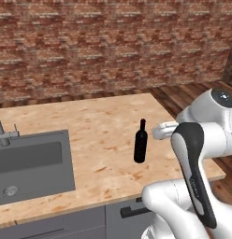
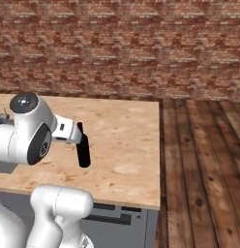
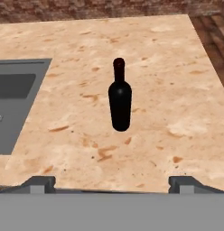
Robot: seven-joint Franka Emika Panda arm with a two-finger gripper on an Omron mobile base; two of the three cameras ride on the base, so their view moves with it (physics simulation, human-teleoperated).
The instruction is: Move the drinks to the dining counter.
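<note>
A tall black wine bottle [image 1: 141, 142] [image 2: 83, 147] [image 3: 119, 97] stands upright on the light wood top of the dining counter [image 1: 99, 119] [image 2: 127, 126] [image 3: 168, 67], to the right of the inset sink. My gripper [image 3: 113, 182] is open and holds nothing. In the hand view its two fingertips [image 3: 41, 182] stand wide apart, near the counter's front edge and well short of the bottle. The bottle sits centred between them, apart from both. In the base views my white hand [image 1: 162, 130] [image 2: 68, 131] hovers close beside the bottle's neck.
A grey sink [image 1: 33, 158] [image 3: 14, 99] with a faucet [image 1: 2, 130] is set into the counter's left part. A brick wall [image 1: 113, 46] rises behind. The counter ends on the right at a wood floor [image 2: 204, 160].
</note>
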